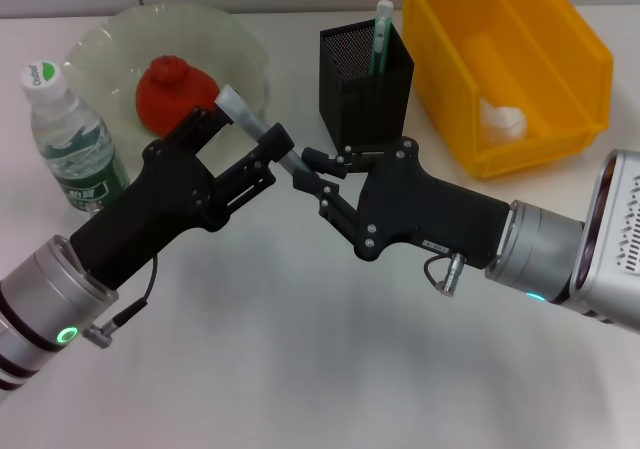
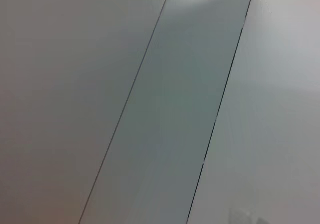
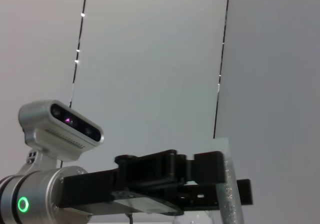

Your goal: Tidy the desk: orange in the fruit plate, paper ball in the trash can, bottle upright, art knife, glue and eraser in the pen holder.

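Over the middle of the white desk (image 1: 300,369), the two black pincers meet tip to tip. The left pincer (image 1: 258,141), reaching in from seven o'clock, is open around the slim grey metallic art knife (image 1: 262,132), which slants from its pale end at eleven o'clock down to its darker end at five o'clock. The right pincer (image 1: 318,172), coming from four o'clock, has its fingers narrowed about that darker end; whether they actually press on it I cannot tell.

At nine o'clock the small clear plastic bottle (image 1: 72,139) with green label stands upright. Behind the pincers stands the black mesh pen holder (image 1: 365,84), with the light green glue stick (image 1: 381,37) upright inside. At eleven o'clock the red-orange orange (image 1: 172,93) lies in the pale green glass fruit plate (image 1: 110,44). At two o'clock the white paper ball (image 1: 501,121) lies in the yellow plastic trash can (image 1: 560,59).
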`<action>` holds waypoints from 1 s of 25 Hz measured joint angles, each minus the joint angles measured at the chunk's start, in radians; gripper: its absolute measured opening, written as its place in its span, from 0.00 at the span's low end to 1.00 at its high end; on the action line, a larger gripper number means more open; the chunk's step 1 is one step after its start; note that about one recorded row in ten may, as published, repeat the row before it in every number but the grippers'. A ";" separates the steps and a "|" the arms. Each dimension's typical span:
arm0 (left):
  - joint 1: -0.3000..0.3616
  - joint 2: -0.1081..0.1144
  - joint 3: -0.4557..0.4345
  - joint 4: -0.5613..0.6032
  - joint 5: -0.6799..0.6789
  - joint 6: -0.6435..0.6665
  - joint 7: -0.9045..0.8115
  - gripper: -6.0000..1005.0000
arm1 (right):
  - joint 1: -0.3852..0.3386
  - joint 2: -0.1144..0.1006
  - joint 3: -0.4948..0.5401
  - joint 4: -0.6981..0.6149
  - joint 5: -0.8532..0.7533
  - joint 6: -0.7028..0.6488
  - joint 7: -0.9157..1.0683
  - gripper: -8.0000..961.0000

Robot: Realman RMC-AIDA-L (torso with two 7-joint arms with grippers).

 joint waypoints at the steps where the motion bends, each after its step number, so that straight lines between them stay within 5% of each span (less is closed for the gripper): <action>1: -0.001 0.000 -0.003 -0.003 0.000 -0.002 0.001 0.76 | -0.003 0.000 -0.012 -0.006 0.016 0.005 -0.007 0.14; 21: -0.006 0.001 -0.028 -0.025 0.001 -0.015 0.002 0.71 | -0.007 0.000 -0.088 -0.057 0.116 0.098 -0.027 0.14; 25: -0.008 0.001 -0.028 -0.024 0.004 -0.021 0.003 0.51 | -0.006 0.000 -0.093 -0.063 0.126 0.110 -0.027 0.14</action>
